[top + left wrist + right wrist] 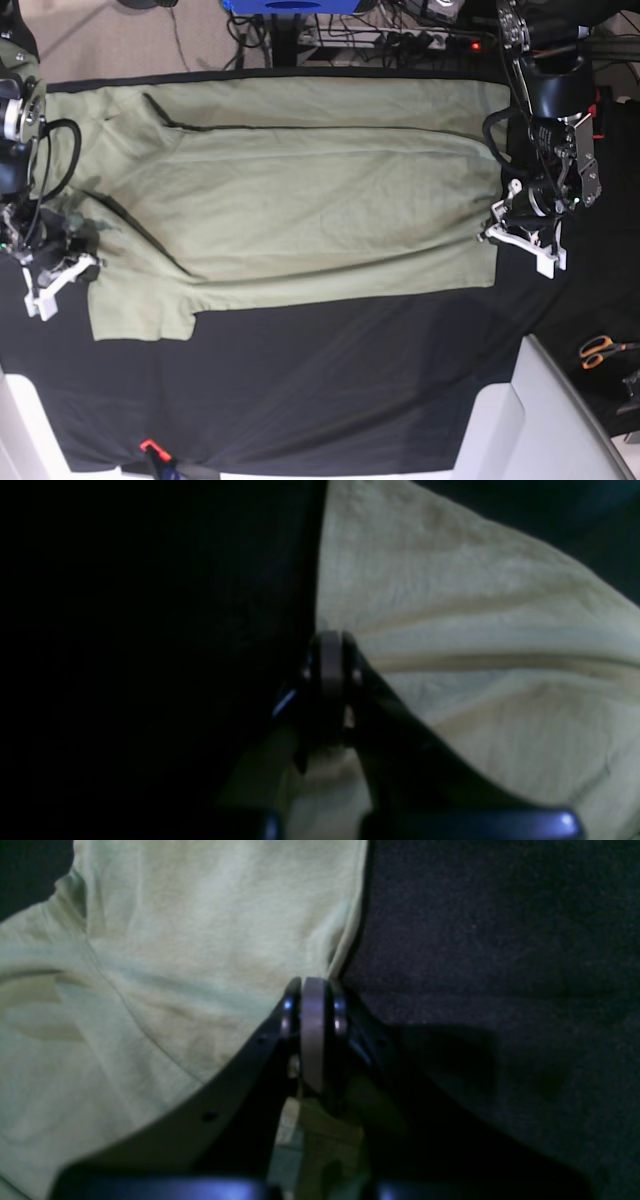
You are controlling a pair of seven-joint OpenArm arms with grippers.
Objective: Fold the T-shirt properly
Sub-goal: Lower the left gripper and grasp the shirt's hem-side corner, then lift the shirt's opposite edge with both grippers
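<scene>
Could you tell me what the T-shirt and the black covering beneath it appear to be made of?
The T-shirt looks like a thin, matte woven or knit fabric, probably cotton: it lies in soft creases and shallow folds. The black table cloth seems a duller, slightly fuzzy textile; the right wrist view shows a fine nap.

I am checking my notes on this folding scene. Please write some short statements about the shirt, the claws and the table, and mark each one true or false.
1. The T-shirt lies spread out on a black cloth. True.
2. The left claw stands wide open above the shirt. False: it is shut, pinching the shirt's edge.
3. The right claw is shut at the shirt's edge. True.
4. Both claws hold the same end of the shirt. False: in the base view they are at opposite ends.
5. A pair of scissors lies on the shirt. False: it lies off the cloth, beside the table.
</scene>
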